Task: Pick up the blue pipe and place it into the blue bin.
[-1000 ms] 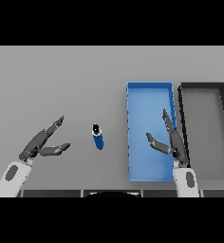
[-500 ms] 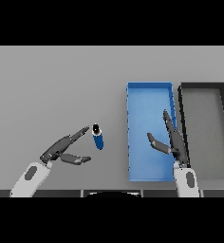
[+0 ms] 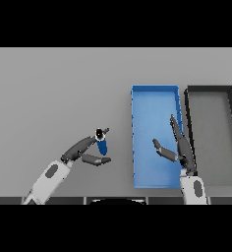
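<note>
From the head view, looking down on my grey surface (image 3: 54, 88): my left hand (image 3: 86, 151) reaches in from the near left, its arm running up from the lower edge; its fingers (image 3: 83, 144) stretch toward the blue pipe (image 3: 102, 143) and a thumb curls below it, so the hand brackets the pipe from the left; the fingers look partly apart and close against the pipe, but I cannot tell whether they have closed round it. The pipe is a short blue cylinder with a dark end cap at its far end, lying on the surface near the middle of the scene, left of the bins and apart from them. To the right sits the blue bin (image 3: 137, 123), a long open tray running near to far, with nothing inside it; just beside it on the right is a dark grey bin (image 3: 231, 123). My right hand (image 3: 179, 147) hangs over the near right part of the blue bin, fingers straight and apart, holding nothing.

My judgement of progress: the reach looks about complete and the grasp is at hand; lifting the pipe, carrying it right and releasing it in the blue bin are all left to do.
</note>
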{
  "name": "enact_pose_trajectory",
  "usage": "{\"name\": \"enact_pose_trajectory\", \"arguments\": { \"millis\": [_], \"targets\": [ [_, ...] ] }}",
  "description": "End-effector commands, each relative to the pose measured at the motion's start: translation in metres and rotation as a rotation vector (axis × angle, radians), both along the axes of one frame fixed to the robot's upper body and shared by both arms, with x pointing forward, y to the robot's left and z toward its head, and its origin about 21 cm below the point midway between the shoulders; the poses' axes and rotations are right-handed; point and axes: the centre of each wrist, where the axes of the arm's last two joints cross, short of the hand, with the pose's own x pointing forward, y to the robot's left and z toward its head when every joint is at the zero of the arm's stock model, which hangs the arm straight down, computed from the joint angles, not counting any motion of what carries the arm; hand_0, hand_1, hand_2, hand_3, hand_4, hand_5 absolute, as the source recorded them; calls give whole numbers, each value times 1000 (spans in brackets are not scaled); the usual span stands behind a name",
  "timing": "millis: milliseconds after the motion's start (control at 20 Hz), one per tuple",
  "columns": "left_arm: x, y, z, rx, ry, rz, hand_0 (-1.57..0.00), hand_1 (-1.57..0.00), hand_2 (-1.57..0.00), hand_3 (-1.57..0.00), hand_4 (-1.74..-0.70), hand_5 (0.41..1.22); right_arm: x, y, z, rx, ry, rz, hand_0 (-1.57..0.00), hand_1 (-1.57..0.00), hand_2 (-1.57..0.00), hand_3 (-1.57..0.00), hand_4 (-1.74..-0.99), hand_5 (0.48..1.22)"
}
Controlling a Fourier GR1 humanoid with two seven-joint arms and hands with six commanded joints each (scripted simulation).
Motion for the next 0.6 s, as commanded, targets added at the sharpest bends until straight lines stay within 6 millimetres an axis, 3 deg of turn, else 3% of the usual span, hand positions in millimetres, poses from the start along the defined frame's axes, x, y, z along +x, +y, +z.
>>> {"name": "enact_pose_trajectory", "arguments": {
  "millis": [0, 200, 300, 400, 550],
  "targets": [
    [1, -3, -5, 6, -18, -10, 1, 1, 1, 1, -1081, 442, 2, 1, -1, -2, 5, 4, 1, 1, 1, 1, -1265, 597],
    [9, -23, -9, -96, -10, -27, 1, 1, -19, -18, -1109, 507, 2, -3, -2, 2, 1, 7, 1, 1, 1, 1, -1267, 600],
    [11, -28, -13, -157, 10, -4, -17, -160, -290, -255, -1208, 607, 1, -1, -4, 4, 8, 2, 1, 1, 1, 1, -1261, 600],
    [12, -31, -17, -199, 38, 36, -443, -592, -699, -721, -1345, 828, 1, -1, -3, -1, -2, 2, 1, 1, 1, 1, -1259, 602],
    [4, -36, -16, -238, 31, 40, -993, -1070, -1124, -1102, -1532, 1020, 0, -1, -3, 7, -3, 6, 1, 1, 1, 1, -1262, 611]
  ]
}}
